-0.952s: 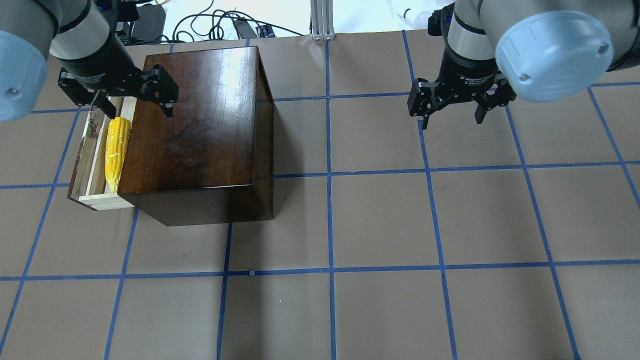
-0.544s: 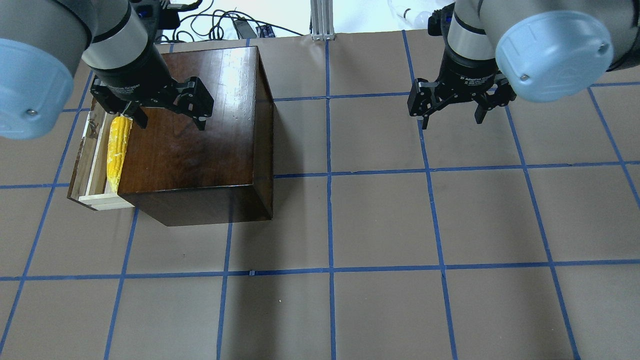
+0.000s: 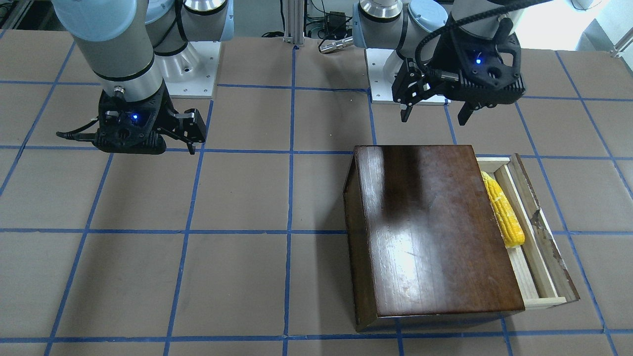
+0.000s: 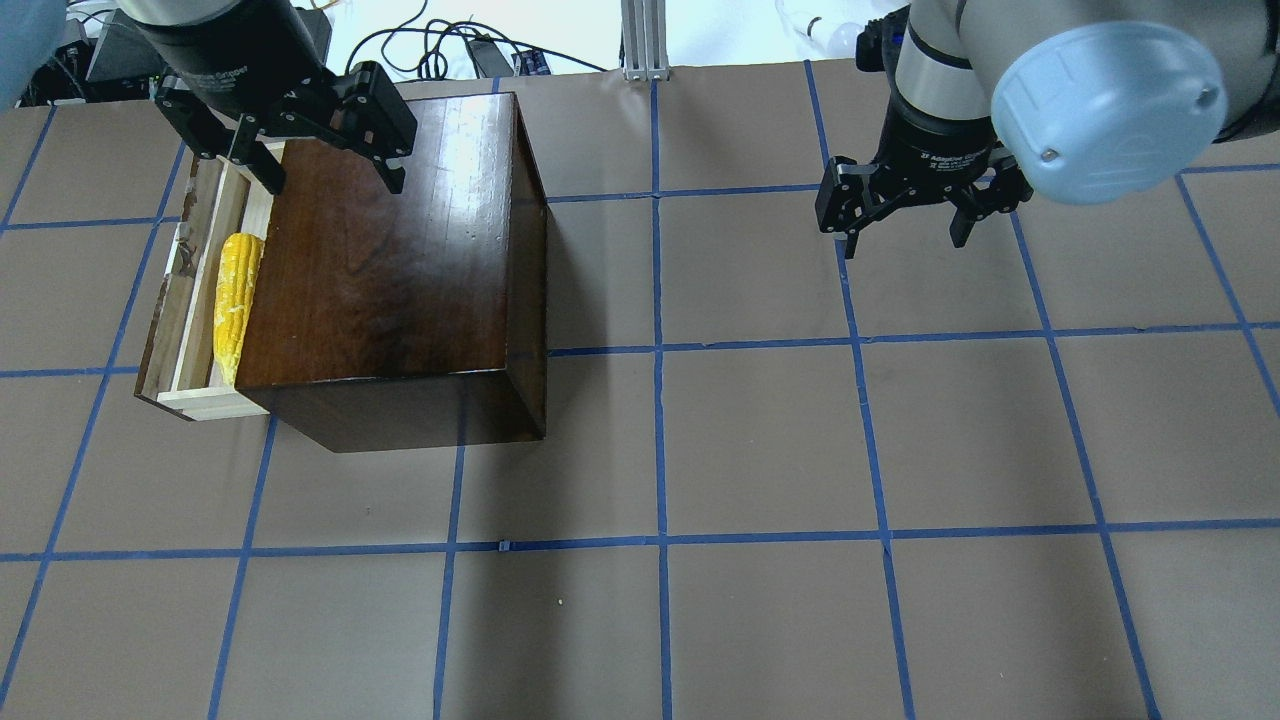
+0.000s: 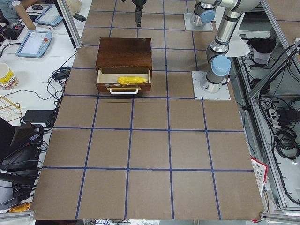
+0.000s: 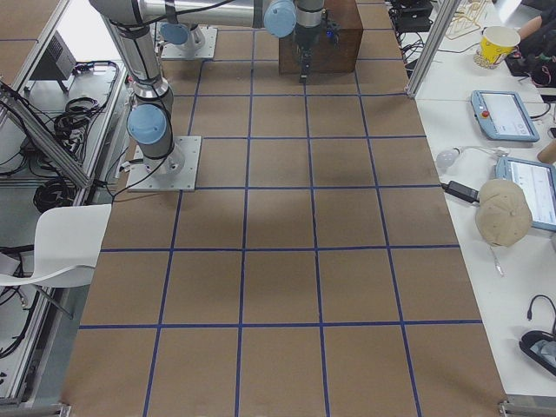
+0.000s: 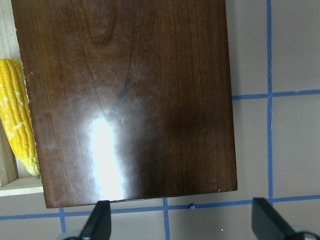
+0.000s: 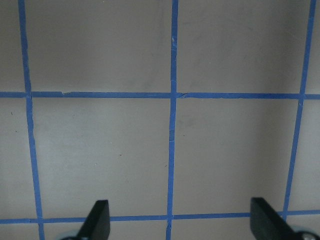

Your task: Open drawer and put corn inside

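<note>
Change: the left gripper point(image 4: 335, 185), black fingers spread wide and empty, has lifted away from the drawer towards the rear of the glossy dark-brown wooden box point(image 4: 400, 250).
Corn: the small yellow bumpy toy cob point(image 4: 232, 305) lies released in the shallow pale-wood drawer point(image 4: 188, 345), which is pulled out of the box.
Meaning: placement looks done.
Right gripper point(image 4: 908, 240): open, empty, well apart.
Views: only the exterior left view shows the drawer's pale handle point(image 5: 124, 90); the left wrist view catches most of the cob.
</note>
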